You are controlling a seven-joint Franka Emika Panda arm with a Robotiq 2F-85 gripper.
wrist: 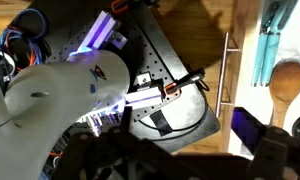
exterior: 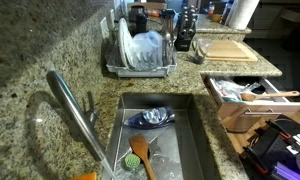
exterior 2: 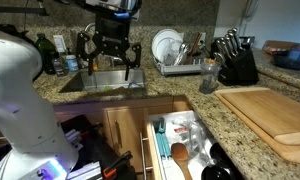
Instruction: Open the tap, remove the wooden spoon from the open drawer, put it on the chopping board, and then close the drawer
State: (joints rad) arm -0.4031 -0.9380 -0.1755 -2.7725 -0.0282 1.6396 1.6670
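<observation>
Tap [exterior: 75, 115] stands at the far left of the counter, one long steel spout slanting over the sink [exterior: 195, 138]. I see no water falling from it, so I judge that opening it is the step in hand and not yet done. I, the gripper [exterior 2: 113, 52], hang high above the sink side of the counter in an exterior view, touching nothing, my jaws spread wide and empty. My next move, as I judge it, is to come down to the small lever at the tap's base and push it. It is a small target, so a careful approach with one finger leading would suit.

Moving right, the sink holds one blue bottle [exterior: 152, 118] and one darker orange-brown spoon [exterior: 140, 150], which is not the one I am after. Behind the sink stands one dish rack [exterior: 140, 55]. Further right, at the back of the counter, lie two stacked chopping boards [exterior: 228, 48], with nothing on them that I can see. At the far right one drawer [exterior: 240, 118] stands pulled open, and the wooden spoon [exterior: 265, 97] lies inside it among other utensils. My wrist view shows the wooden spoon [wrist: 288, 85] by its head, just right of the drawer front's bar handle [wrist: 226, 70].

The count is one tap, two boards, one open drawer and two wooden spoons, only the drawer's one being mine to move.
</observation>
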